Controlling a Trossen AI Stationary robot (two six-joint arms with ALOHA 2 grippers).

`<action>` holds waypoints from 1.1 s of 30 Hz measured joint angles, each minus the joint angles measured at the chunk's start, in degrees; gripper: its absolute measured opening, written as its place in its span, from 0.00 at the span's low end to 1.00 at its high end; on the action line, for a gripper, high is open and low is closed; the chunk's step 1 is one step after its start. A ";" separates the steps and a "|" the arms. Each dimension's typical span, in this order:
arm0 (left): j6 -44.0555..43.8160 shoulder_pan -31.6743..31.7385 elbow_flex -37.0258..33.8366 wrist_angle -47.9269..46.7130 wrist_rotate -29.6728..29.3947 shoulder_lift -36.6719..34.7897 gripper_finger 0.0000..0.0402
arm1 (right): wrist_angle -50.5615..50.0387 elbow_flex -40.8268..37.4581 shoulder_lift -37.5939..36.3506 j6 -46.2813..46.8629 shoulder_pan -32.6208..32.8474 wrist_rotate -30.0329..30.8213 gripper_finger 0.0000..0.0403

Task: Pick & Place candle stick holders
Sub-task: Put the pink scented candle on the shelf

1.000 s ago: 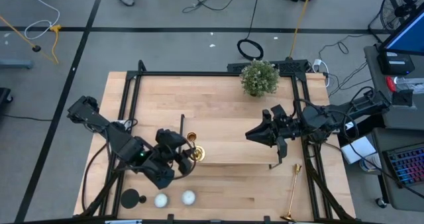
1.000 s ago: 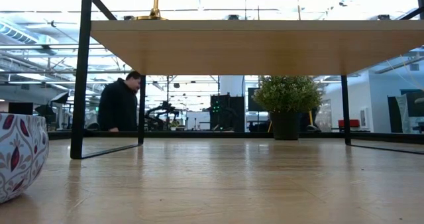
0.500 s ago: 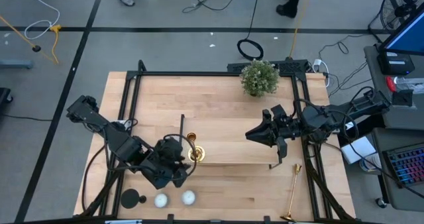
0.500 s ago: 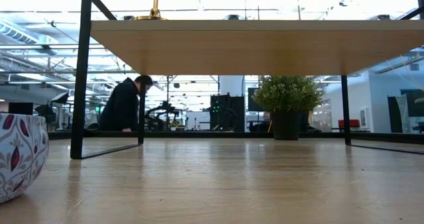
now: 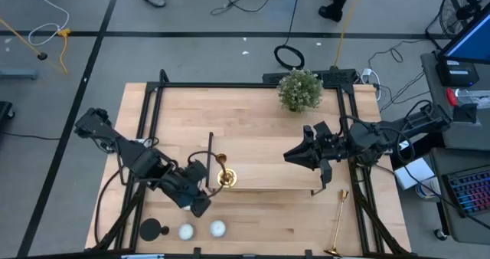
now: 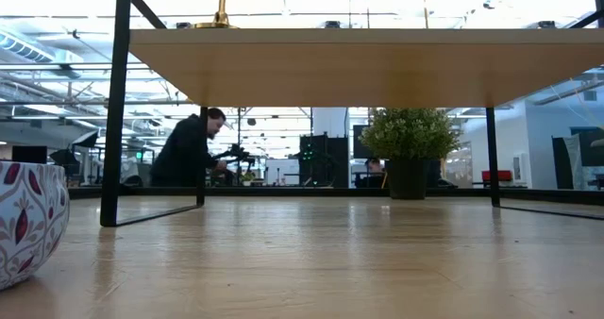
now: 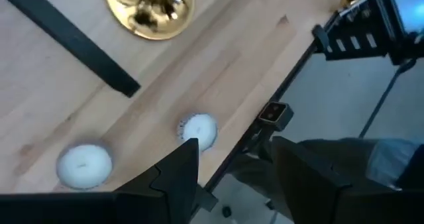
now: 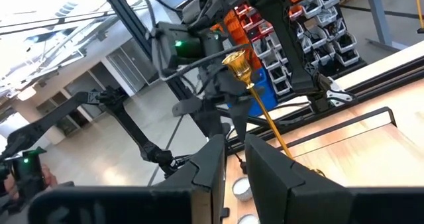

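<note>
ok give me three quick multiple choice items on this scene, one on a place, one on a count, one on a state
1. Where does the upright gold candlestick stand?
A. on the wooden stand's top
B. beside the potted plant
C. on the floor

2. How many small white candles lie by the table's near edge?
A. one
B. two
C. four

3. How is the second gold candlestick posed?
A. upright
B. lying on its side
C. held by the right gripper

Key: 1 A, its base sits on the stand's top; 2 B, two white discs; 3 B, flat near the right corner.

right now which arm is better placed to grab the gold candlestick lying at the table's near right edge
The right arm. Its pincer hangs empty on the same side as the lying gold candlestick. The left pincer, open, is across the table beside the upright gold candlestick.
</note>
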 joint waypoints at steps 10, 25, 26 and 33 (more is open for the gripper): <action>-0.58 0.27 0.01 -20.47 -0.69 -4.16 0.49 | 0.55 0.00 0.02 -1.29 0.04 3.27 0.15; 4.61 0.48 -0.80 -31.54 -9.18 -10.52 0.49 | 2.58 0.02 0.02 0.04 -0.22 9.42 0.15; 6.21 0.36 -0.80 -31.59 -9.73 -10.48 0.49 | 2.58 0.02 0.02 0.01 -0.22 9.44 0.15; 16.08 -2.92 -0.80 -31.53 -13.00 -10.28 0.49 | 2.60 0.02 0.02 2.38 0.06 12.14 0.15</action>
